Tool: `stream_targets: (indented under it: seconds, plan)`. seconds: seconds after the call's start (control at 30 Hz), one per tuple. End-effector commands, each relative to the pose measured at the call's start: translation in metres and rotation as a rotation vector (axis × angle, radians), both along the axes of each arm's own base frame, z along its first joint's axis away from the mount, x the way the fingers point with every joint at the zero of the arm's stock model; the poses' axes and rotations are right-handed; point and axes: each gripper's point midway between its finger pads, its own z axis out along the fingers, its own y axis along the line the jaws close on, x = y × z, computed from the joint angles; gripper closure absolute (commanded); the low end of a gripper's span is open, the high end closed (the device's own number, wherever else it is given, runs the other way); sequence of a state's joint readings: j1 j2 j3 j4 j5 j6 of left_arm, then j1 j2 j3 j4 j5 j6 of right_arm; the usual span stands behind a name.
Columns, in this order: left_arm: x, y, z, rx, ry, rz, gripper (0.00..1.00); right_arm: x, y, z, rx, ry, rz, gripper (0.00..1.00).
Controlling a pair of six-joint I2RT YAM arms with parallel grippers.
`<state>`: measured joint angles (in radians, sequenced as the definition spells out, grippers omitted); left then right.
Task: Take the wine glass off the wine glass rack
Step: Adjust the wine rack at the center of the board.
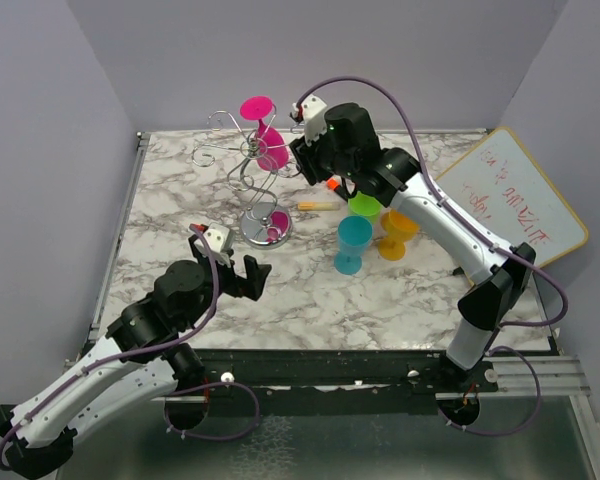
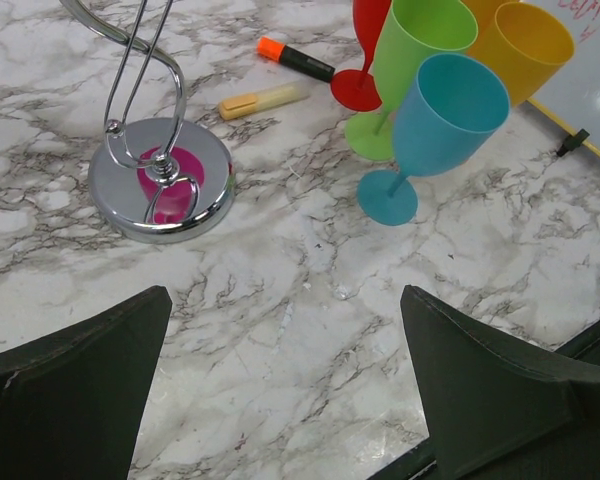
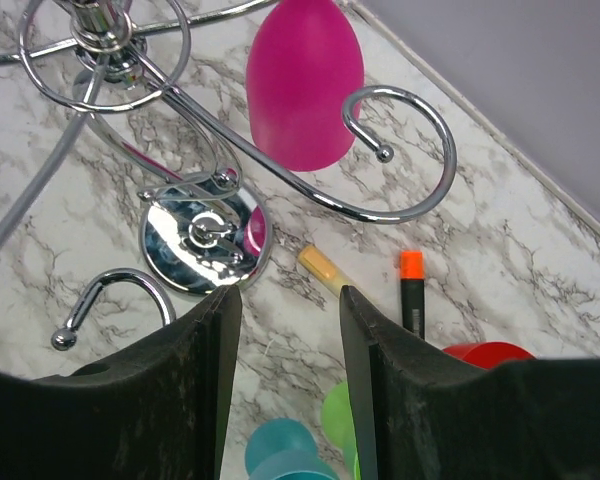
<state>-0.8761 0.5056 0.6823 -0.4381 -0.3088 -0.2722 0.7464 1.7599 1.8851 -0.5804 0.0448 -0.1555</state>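
Nearest, the left jaws stand spread wide and empty above the white marbled counter (image 2: 310, 330). Farther back, the shiny chrome wire wine glass rack (image 1: 265, 230) stands upright on its round mirror base. The right jaws, spread with nothing between them, hover just beside its scroll arms. The magenta plastic wine glass (image 1: 272, 148) hangs inverted from one arm, foot uppermost.

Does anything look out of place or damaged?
Nothing looks spilled or broken. The pink wine glass hangs bowl-down on the wine glass rack, and the other glasses stand upright. Only the whiteboard sits askew at the right edge, and a marker and a highlighter lie loose near the rack's base.
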Motion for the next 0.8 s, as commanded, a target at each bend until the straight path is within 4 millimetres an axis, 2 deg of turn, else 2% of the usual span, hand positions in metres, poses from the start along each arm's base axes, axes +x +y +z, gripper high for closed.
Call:
stream_targets:
  seconds: [0.0, 0.33, 0.47, 0.77]
  plan:
    - [0.003, 0.010, 0.001, -0.003, -0.005, 0.049, 0.01, -0.013, 0.004, 0.013, 0.001, -0.005, -0.004, 0.50]
    - [0.005, 0.018, -0.001, -0.007, 0.007, 0.105, 0.01, -0.043, 0.035, 0.002, 0.024, 0.053, 0.010, 0.50]
    - [0.005, 0.022, 0.002, -0.018, 0.006, 0.126, 0.01, -0.048, 0.035, 0.010, 0.100, 0.093, -0.062, 0.50]
    - [0.005, 0.028, 0.007, -0.040, -0.002, 0.154, 0.01, -0.082, 0.055, 0.025, 0.210, 0.175, 0.021, 0.51]
